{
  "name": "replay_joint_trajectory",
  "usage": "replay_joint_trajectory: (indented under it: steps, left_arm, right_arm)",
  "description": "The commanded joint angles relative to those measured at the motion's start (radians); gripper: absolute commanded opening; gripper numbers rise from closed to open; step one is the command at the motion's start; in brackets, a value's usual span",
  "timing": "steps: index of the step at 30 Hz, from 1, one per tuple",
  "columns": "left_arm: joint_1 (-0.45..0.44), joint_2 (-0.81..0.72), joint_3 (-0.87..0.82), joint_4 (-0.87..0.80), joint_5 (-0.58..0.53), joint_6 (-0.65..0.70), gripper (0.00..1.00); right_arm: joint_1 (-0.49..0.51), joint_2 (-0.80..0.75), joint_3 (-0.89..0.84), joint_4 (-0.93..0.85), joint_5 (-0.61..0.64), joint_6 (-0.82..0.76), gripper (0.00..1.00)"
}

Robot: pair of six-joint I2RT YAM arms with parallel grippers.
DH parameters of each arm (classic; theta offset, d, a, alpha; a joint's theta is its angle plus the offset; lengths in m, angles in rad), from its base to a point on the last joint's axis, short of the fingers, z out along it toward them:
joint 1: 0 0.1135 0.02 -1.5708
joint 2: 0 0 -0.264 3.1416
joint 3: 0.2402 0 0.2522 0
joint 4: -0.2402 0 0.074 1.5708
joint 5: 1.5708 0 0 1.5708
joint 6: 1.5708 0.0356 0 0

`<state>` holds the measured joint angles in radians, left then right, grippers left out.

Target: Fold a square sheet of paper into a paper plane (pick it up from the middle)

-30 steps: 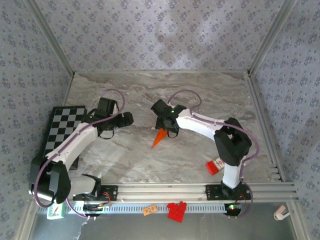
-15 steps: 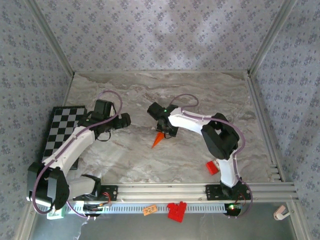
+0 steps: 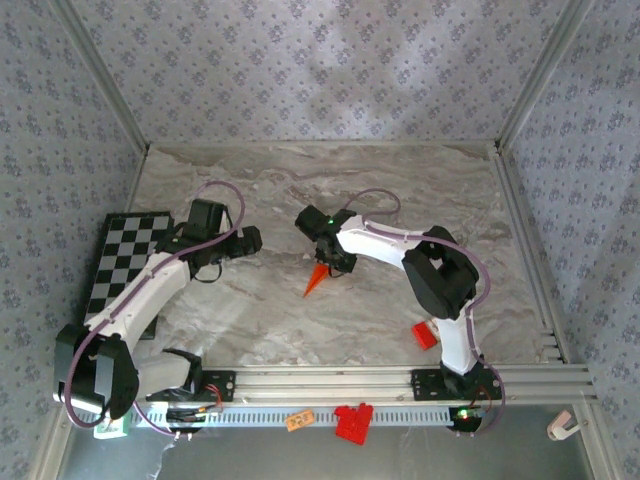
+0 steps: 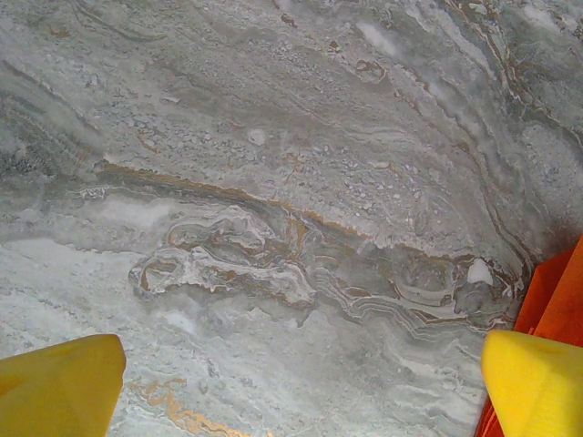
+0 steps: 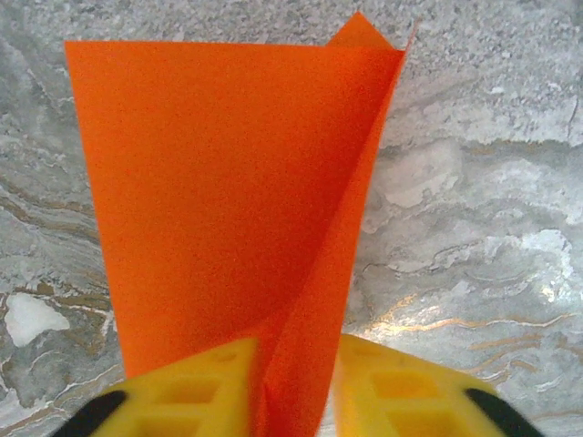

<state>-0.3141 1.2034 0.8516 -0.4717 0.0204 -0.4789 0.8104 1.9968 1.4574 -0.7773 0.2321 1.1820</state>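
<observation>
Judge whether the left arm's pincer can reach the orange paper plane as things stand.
Probably yes: the open left pincer hovers beside the paper plane, with bare marble tabletop between them. The right pincer, though, is closing on the plane's fold, crowding that side.

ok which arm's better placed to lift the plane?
Right. The right tool is closing on the orange paper plane at its raised fold; the left tool hangs open over the marble table beside it.
</observation>
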Motion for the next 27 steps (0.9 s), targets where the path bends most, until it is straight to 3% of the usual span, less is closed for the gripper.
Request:
replay_joint_trajectory:
  steps: [1,6,10,19,27]
  left_arm:
    - [0.010,0.001,-0.008,0.005,0.032,0.002,1.00]
    - [0.027,-0.005,-0.010,0.002,0.036,-0.016,1.00]
    - [0.045,-0.013,-0.017,0.006,0.036,-0.037,1.00]
    - [0.147,-0.027,-0.075,0.059,0.141,-0.149,1.00]
    - [0.164,-0.027,-0.141,0.144,0.255,-0.240,0.99]
  right_arm:
    - [0.000,-0.027,-0.011,-0.019,0.027,0.011,0.21]
    - [-0.005,-0.069,-0.014,-0.009,0.052,-0.034,0.07]
    - [-0.016,-0.109,-0.019,0.063,0.007,-0.150,0.02]
    - [-0.035,-0.127,-0.012,0.396,-0.362,-0.511,0.02]
    - [-0.049,-0.079,-0.140,0.704,-0.623,-0.491,0.06]
